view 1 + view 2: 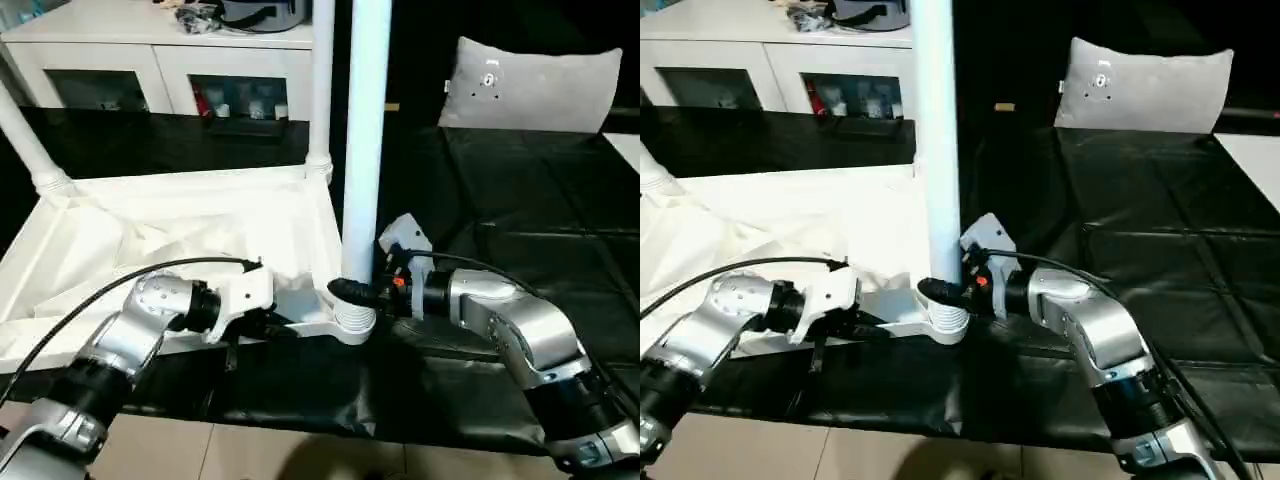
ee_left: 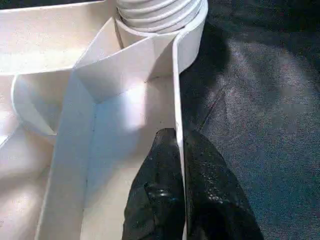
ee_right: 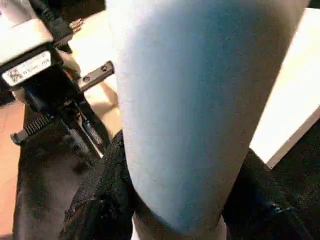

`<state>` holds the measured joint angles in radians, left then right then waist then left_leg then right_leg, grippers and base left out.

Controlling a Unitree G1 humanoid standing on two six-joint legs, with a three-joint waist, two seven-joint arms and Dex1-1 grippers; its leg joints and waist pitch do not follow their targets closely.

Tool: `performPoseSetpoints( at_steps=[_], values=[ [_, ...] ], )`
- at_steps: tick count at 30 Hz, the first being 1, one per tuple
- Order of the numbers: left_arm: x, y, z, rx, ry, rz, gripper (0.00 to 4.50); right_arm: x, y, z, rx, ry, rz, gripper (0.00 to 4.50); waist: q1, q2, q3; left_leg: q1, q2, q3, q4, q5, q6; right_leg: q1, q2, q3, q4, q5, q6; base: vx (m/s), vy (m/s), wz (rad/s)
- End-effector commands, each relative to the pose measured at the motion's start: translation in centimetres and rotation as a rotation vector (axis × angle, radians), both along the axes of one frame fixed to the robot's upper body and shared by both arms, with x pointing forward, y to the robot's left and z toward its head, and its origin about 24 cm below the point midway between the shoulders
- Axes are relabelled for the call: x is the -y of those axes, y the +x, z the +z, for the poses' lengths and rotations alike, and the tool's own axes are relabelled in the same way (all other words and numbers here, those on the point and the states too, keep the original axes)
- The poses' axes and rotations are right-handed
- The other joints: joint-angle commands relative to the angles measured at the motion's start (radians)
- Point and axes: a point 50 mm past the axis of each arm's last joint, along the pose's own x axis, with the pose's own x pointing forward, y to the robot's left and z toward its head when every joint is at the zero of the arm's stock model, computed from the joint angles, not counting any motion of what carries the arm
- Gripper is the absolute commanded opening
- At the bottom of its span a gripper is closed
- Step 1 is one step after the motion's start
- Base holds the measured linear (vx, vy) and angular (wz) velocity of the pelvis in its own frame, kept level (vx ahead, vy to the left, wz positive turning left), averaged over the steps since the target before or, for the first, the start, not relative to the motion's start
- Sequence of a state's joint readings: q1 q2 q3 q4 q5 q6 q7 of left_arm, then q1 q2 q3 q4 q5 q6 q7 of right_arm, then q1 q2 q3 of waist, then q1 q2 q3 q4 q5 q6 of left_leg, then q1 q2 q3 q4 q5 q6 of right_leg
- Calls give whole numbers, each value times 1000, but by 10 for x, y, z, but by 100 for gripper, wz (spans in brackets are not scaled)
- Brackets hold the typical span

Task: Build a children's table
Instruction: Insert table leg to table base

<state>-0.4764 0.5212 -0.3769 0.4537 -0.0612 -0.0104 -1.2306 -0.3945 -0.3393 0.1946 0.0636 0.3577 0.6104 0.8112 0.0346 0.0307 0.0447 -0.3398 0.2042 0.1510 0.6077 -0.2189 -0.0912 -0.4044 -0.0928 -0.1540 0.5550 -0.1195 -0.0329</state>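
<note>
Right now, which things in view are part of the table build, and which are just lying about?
Part of the job:
- upturned white table top
- near leg, held low by the right gripper
- two far legs already standing in their sockets
- left gripper, pinching the top's near rim

Lying about:
- grey cushion
- white cabinet
- clutter on the cabinet

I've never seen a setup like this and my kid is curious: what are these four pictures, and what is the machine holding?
It is a two-armed humanoid robot building a children's table. Two pictures look down from cameras in its head; the other two come from a camera on each wrist. The white table top lies upside down on a black-covered work surface. The left gripper is pinched shut on the top's rim wall, steadying it. The right gripper clasps the near leg just above its ribbed corner socket, where it stands upright. Two more legs stand in other corners.
</note>
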Motion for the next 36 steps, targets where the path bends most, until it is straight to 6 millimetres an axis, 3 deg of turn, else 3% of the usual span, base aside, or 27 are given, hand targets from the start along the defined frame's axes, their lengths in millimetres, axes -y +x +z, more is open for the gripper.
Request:
performPoseSetpoints(
  at_steps=[1, 2, 4, 5, 11, 17, 25, 26, 28, 29, 31, 33, 36],
  values=[
    [11, 4, 13, 47, -89, -28, 0, 3, -4, -11, -54, 25, -23, 191, 1, -8, -54, -7, 14, 3, -76, -206, 38, 56, -60, 49, -85, -544, -20, 0, 0, 0],
    [10, 5, 13, 45, -99, -15, 0, 5, -5, -12, -63, 46, -34, 191, 3, -9, -55, -7, 14, 2, -77, -200, 40, 56, -60, 49, -83, -538, -23, 0, 0, 0],
    [10, 5, 13, 30, -131, 12, 0, 10, -10, -16, -74, 91, -61, 190, 6, 0, -53, -7, 15, 2, -78, -200, 43, 55, -60, 49, -84, -533, -25, 0, 0, 0],
    [9, 5, 12, 18, -155, 29, 0, 13, -16, -21, -75, 120, -75, 190, 6, -6, -53, -5, 15, 3, -78, -204, 44, 54, -59, 48, -86, -533, -26, 0, 0, 0],
    [9, 5, 10, 9, -166, 50, 0, 16, -31, -31, -64, 211, -96, 190, 13, -1, -53, -8, 13, 3, -82, -199, 54, 58, -58, 46, -87, -535, -27, 0, 0, 0],
    [8, 5, 8, 18, -132, 42, 0, 17, -40, -47, 0, 100, -82, 190, 15, 1, -52, -8, 14, 1, -85, -218, 52, 58, -59, 43, -91, -550, -17, 0, 0, 0],
    [5, 3, 7, 38, -74, 6, 0, 13, -43, -60, 24, -132, 77, 190, -1, 2, -42, 2, 8, -2, -83, -295, 48, 54, -55, 31, -110, -639, 22, 0, 0, 0],
    [5, 3, 7, 41, -65, -2, 0, 12, -43, -61, 18, -141, 99, 190, -3, -3, -41, 3, 7, -3, -83, -304, 50, 53, -56, 29, -112, -651, 26, 0, 0, 0],
    [5, 3, 7, 46, -56, -13, 0, 11, -43, -63, 10, -156, 138, 190, -7, -1, -39, 7, 8, -5, -82, -328, 47, 51, -56, 24, -119, -673, 34, 0, 0, 0],
    [5, 3, 8, 50, -51, -24, 0, 10, -43, -65, 7, -169, 158, 190, -14, -6, -37, 7, 7, -7, -81, -347, 46, 52, -54, 18, -123, -686, 41, 0, 0, 0],
    [8, 5, 9, 58, -42, -45, 0, 10, -43, -67, -1, -191, 189, 190, -17, 0, -34, 15, 7, -8, -80, -372, 44, 48, -57, 12, -131, -709, 50, 0, 0, 0],
    [12, 9, 13, 69, -38, -69, 0, 9, -43, -69, -16, -204, 208, 190, -27, 7, -32, 24, 14, -13, -83, -419, 41, 55, -58, -1, -140, -694, 48, 0, 0, 0],
    [19, 17, 18, 94, -29, -96, 0, 8, -44, -71, -43, -209, 228, 190, -32, 3, -23, 34, 16, -16, -86, -469, 36, 50, -55, -7, -146, -704, 49, 0, 0, 0]
  ],
)
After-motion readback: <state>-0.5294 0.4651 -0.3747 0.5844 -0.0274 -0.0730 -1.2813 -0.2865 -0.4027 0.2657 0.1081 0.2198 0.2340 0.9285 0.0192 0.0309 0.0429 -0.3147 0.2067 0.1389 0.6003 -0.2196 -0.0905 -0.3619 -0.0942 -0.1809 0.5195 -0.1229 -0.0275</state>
